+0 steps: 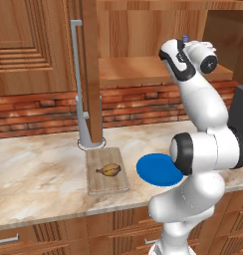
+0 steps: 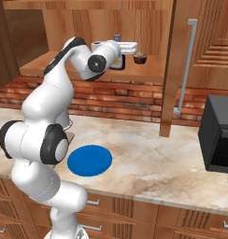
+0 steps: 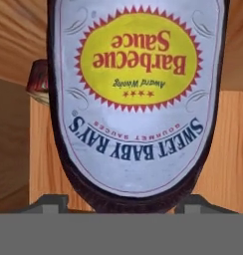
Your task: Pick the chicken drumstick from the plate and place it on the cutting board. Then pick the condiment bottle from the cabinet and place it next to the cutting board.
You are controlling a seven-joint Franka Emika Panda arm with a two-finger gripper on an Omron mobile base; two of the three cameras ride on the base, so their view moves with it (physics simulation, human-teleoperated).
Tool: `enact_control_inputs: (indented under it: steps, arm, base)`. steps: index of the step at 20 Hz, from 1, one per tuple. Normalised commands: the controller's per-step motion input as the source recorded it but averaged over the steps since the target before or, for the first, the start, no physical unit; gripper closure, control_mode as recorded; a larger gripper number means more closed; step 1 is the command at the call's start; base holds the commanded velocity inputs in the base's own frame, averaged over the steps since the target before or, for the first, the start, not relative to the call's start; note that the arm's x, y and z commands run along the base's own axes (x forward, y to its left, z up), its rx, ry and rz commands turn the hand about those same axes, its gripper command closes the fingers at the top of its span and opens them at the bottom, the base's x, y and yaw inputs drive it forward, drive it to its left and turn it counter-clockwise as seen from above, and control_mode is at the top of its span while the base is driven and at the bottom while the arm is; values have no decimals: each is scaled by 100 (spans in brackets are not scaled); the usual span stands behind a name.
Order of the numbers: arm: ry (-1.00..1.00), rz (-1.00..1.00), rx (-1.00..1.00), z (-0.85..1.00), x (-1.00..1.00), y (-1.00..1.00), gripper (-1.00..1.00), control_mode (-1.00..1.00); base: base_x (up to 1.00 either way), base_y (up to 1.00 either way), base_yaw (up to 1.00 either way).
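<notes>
Close against the hand camera, the condiment bottle (image 3: 136, 99) looms with its barbecue sauce label upside down to us, a sign of how the hand is rolled. Our gripper (image 3: 121, 201) shows a finger tip (image 3: 51, 203) low on each side of the bottle's dark body, so we straddle it; whether the pads already press the glass we cannot tell, and the hand seems partway between open and closed.

Down on the counter, nearer the base, the blue plate (image 1: 156, 169) lies bare just beside the cutting board (image 1: 106, 183), and the chicken drumstick (image 1: 109, 170) rests on the board. We judge the first half of the job done.

Farther off, in the right base view, our arm reaches to the cabinet (image 2: 153, 70) shelf, where the bottle's blue cap rises behind the wrist and a small dark cupcake-like object (image 2: 139, 58) stands just beside the hand. A dark appliance (image 2: 217, 135) sits at the counter's right end.

The risks we see: fingers closing off-centre could tip or shove the bottle toward the shelf's back; a grip low on a smooth, rounded body may let it slide or swing as we pull out; a wide withdrawal could knock the cupcake-like object or clip the cabinet's upright post (image 2: 169, 70).
</notes>
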Motion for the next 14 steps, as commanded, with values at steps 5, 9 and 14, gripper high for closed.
enact_control_inputs:
  steps: [5, 9, 14]
  arm:
    - [0, 0, 0, 8, -6, 4, 100, -100]
    - [0, 0, 0, 0, -1, 0, 100, -100]
    - [0, 0, 0, 0, -3, 0, 100, -100]
  base:
    - [0, 0, 0]
    - [0, 0, 0]
    - [0, 0, 0]
